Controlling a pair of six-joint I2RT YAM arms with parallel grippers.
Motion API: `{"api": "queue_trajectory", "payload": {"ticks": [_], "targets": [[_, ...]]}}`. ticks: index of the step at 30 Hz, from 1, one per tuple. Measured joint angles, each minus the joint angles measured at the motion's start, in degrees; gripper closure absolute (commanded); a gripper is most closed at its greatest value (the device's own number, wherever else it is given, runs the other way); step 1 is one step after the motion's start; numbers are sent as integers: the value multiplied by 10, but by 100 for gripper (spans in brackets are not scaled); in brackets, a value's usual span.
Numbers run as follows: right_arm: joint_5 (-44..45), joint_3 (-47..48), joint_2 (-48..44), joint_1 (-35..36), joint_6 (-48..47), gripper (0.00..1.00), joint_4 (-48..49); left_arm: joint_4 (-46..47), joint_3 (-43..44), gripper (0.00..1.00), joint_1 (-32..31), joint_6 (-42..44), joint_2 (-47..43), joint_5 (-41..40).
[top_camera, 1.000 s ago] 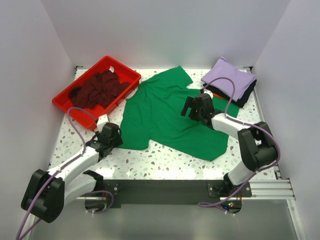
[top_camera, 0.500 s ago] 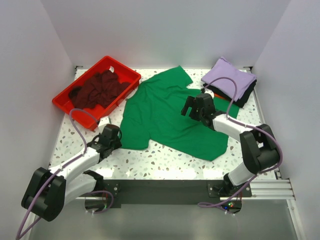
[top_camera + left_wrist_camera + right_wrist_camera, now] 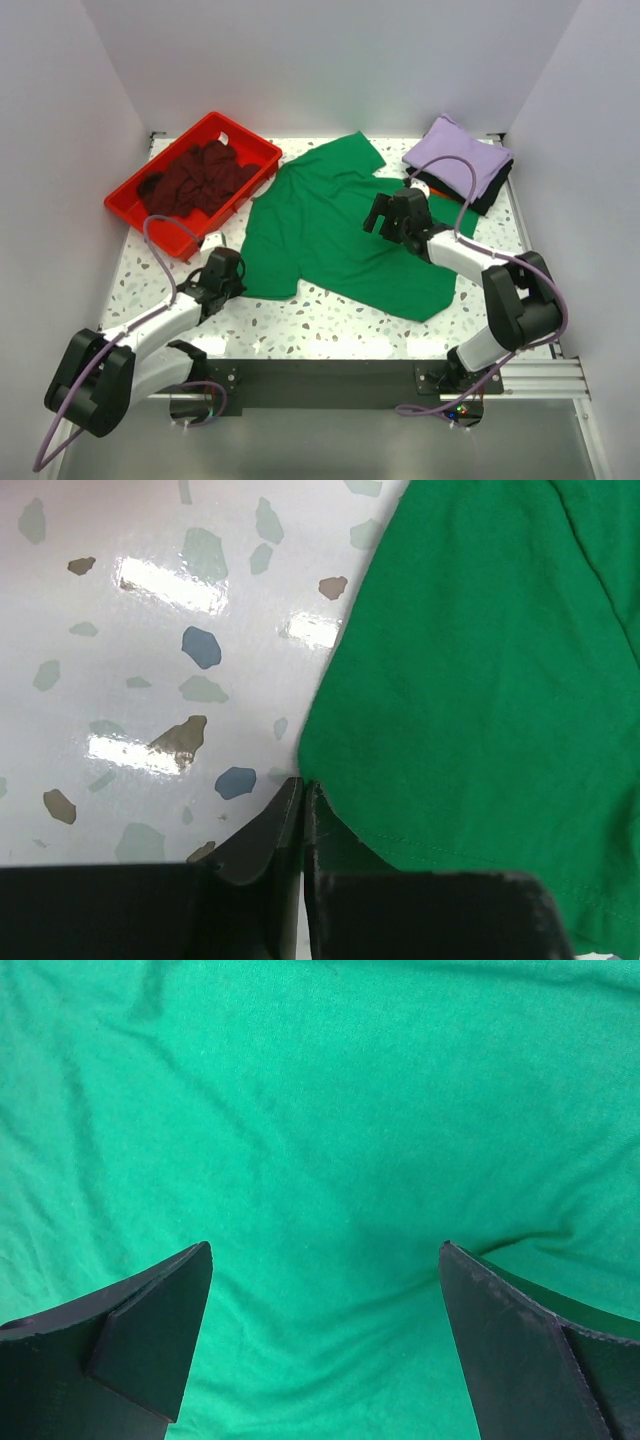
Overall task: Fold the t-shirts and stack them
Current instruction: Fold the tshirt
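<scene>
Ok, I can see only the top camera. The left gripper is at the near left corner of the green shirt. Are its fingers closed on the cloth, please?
Observer: In the left wrist view, the left gripper has its jaws almost together, right at the corner of the green t-shirt. I cannot tell whether cloth is caught between them.
Operator: And the right one, what is under it?
Observer: In the right wrist view, the right gripper is wide open, with only green cloth between its fingers.
</scene>
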Motion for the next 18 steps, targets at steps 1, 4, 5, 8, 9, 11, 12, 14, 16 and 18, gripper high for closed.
{"api": "queue_trajectory", "payload": {"ticks": [1, 4, 5, 8, 9, 11, 12, 14, 16, 18], "targets": [[0, -2, -2, 0, 0, 1, 0, 2, 0, 100, 0, 3, 1, 0], [0, -3, -5, 0, -3, 1, 0, 4, 0, 100, -2, 6, 2, 0], [0, -3, -5, 0, -4, 1, 0, 5, 1, 100, -2, 7, 3, 0], [-8, -4, -5, 0, -10, 2, 0, 5, 10, 100, -3, 17, 15, -3], [-11, -5, -5, 0, -12, 2, 0, 5, 16, 100, -3, 22, 23, -5], [-14, -9, -5, 2, -15, 2, 2, 7, 36, 100, -3, 34, 42, -13], [-16, -12, -5, 3, -16, 2, 3, 9, 50, 100, -3, 41, 53, -19], [-19, -24, -5, 6, -20, 4, 2, 12, 87, 100, -2, 55, 77, -31], [-21, -37, -5, 10, -23, 4, -3, 20, 123, 100, 0, 66, 97, -38], [-20, -43, -5, 15, -26, 5, -16, 41, 153, 100, 6, 78, 111, -36]]}}
